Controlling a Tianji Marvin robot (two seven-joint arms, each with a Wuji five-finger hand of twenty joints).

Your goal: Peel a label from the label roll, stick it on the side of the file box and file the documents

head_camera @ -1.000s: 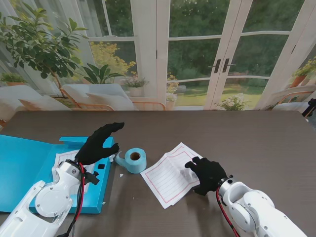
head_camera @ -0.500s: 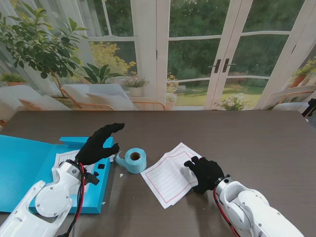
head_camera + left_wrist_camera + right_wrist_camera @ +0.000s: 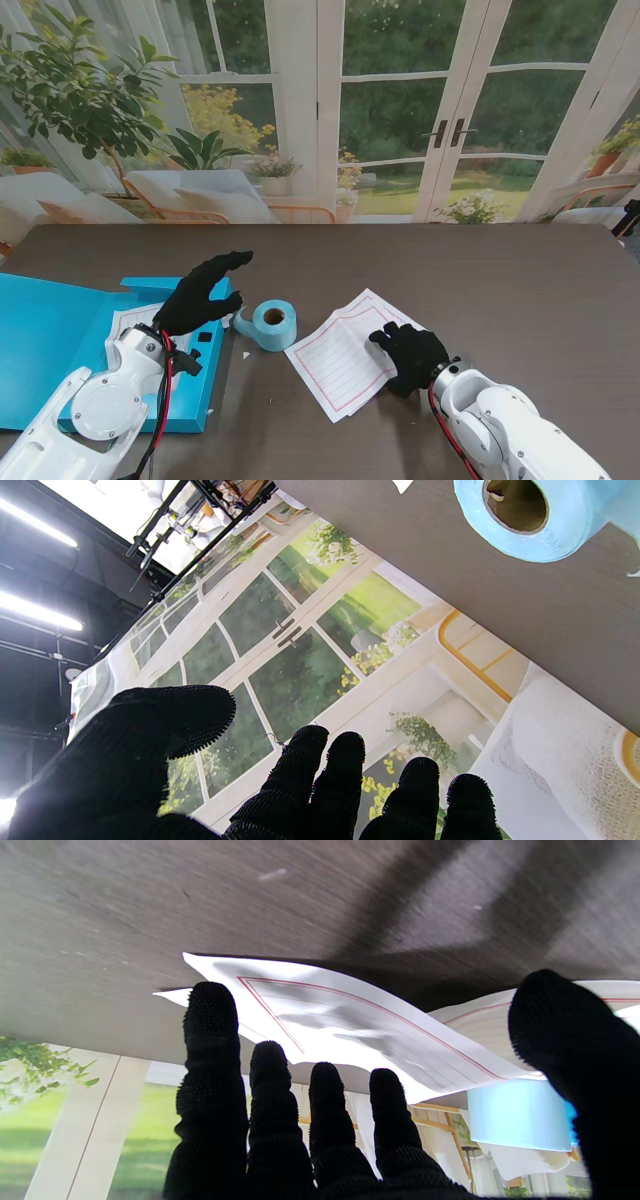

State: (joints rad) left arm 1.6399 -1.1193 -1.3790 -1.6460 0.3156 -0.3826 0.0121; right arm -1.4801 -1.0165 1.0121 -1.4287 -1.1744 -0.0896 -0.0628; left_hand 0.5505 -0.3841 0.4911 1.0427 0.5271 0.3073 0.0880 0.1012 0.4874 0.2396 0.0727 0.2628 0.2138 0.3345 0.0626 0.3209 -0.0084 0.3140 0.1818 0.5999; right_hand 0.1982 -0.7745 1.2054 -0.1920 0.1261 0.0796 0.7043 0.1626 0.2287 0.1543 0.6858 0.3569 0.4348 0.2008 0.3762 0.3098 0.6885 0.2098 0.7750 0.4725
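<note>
Stand view: gloved right hand (image 3: pixel 410 357), fingers part open and bent, presses a curling lined paper sheet (image 3: pixel 345 353); left hand (image 3: pixel 200 290) hovers splayed, empty, beside the cylindrical blue label roll (image 3: pixel 273 324).

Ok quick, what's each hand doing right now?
Left hand: open, holding nothing, raised over the file box.
Right hand: on the document; grasp cannot be told.

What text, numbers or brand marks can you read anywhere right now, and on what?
None can be read.
Ruled sheet under the right hand: red border and lines only, any writing too blurred.
Label roll: plain blue, no print visible.
File box: white sheet inside, too small to read.
</note>
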